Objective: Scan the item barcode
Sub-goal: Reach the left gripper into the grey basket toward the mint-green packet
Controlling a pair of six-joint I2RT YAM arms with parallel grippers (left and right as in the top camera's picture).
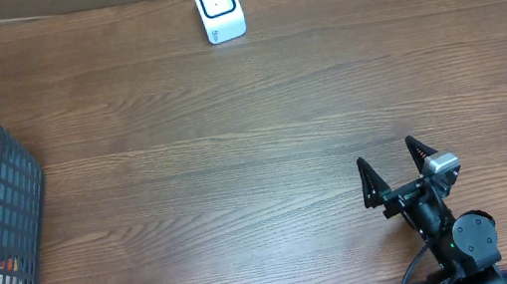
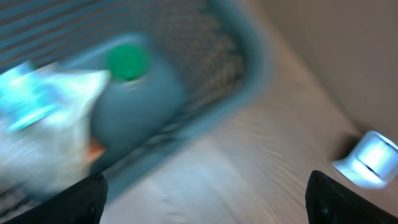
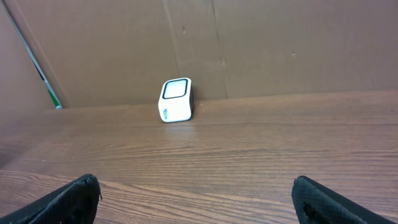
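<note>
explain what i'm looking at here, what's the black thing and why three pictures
Two robot arms work at a brown wooden table, each ending in a two-finger gripper. One picture looks down from above; the other two come from wrist cameras, so the black tips at their bottom corners are that gripper's own. On the table: a small white box-shaped barcode scanner and a grey plastic mesh basket holding a green-capped bottle and a white packet, seen blurred. The right gripper and left gripper are both open, holding nothing.

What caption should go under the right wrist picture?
Open right gripper facing a white scanner across the wooden table.
</note>
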